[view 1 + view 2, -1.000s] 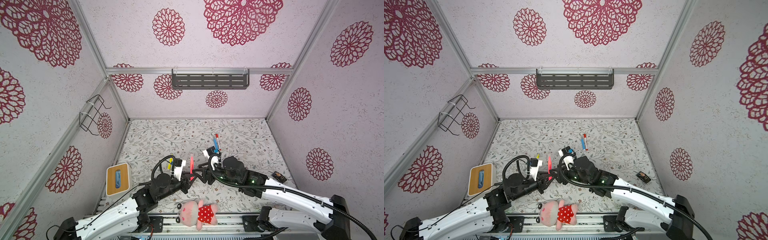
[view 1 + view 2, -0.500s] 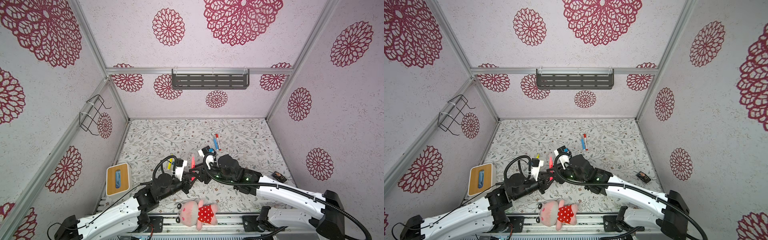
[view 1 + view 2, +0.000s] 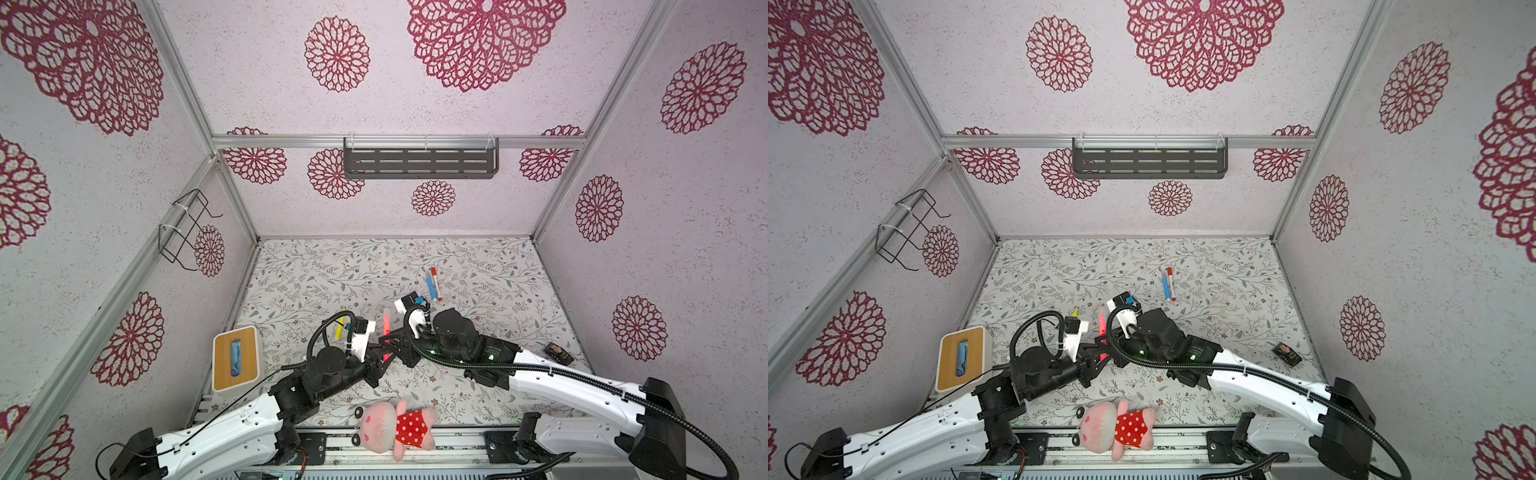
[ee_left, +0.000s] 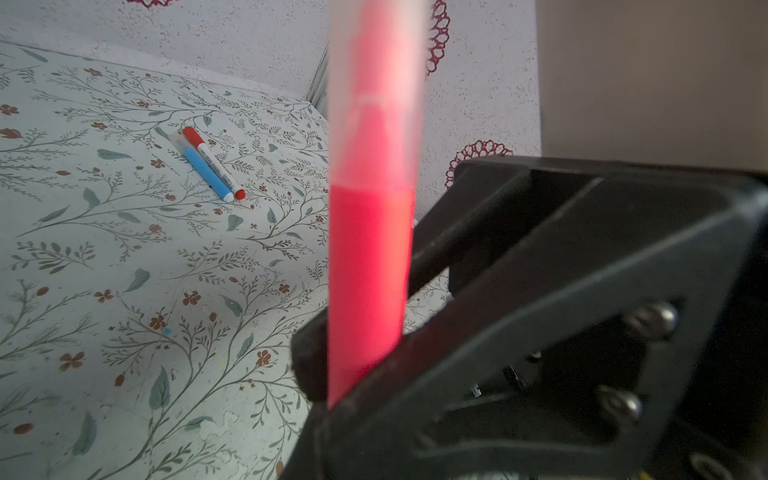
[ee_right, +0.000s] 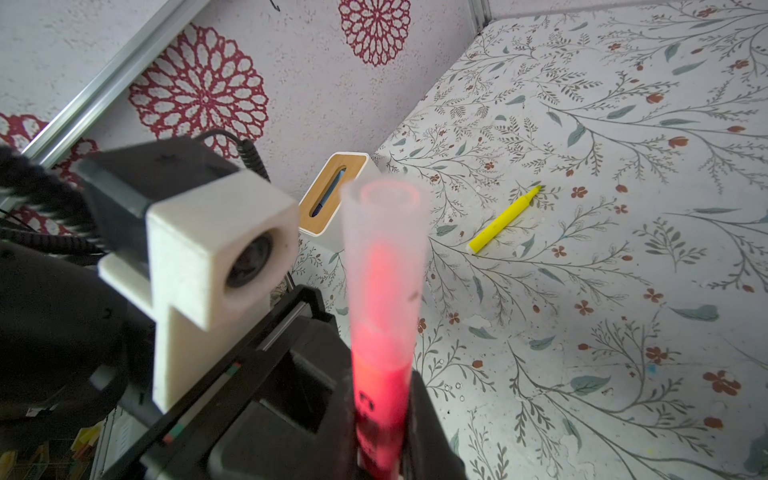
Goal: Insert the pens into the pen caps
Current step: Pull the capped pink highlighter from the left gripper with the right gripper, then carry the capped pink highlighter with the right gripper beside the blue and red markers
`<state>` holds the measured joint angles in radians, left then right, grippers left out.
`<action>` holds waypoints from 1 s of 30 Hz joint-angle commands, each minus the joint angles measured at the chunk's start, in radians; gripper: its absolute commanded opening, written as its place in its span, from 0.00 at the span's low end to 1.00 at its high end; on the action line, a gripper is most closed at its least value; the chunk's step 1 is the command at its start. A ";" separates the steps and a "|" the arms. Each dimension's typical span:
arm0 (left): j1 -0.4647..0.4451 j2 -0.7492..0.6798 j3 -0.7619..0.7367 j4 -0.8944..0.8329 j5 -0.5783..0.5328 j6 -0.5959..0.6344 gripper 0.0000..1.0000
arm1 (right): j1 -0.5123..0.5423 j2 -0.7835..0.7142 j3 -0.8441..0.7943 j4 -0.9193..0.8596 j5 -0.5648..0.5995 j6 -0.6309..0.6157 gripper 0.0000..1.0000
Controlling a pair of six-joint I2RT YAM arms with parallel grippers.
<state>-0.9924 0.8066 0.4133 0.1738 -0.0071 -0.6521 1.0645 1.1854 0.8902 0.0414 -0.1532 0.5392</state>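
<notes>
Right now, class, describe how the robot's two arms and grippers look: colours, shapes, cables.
Left arm and right arm: white shells near the base, black joints further out. Left gripper and right gripper: black, angular. A ribbed black hose runs along the right arm; a white camera block tops the left wrist.

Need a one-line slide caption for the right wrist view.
Right gripper shut on the pink pen, translucent cap on its tip; yellow pen in background.

Box (image 3: 224, 353) left, plush toy (image 3: 386, 424) front — pen pair (image 3: 430, 286) side by side behind.
</notes>
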 commanded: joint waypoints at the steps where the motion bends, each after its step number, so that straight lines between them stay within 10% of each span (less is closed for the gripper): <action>1: -0.008 0.010 0.039 0.000 -0.010 -0.001 0.30 | -0.006 -0.010 0.035 0.002 0.033 -0.013 0.06; 7: -0.009 0.006 0.047 -0.032 -0.034 -0.007 0.53 | -0.034 -0.045 0.033 -0.046 0.096 -0.004 0.05; 30: -0.009 -0.090 0.019 -0.145 -0.142 -0.020 0.57 | -0.352 -0.105 0.039 -0.333 0.121 -0.002 0.03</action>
<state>-0.9951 0.7296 0.4274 0.0536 -0.1162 -0.6605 0.7448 1.0752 0.8902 -0.2493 -0.0246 0.5415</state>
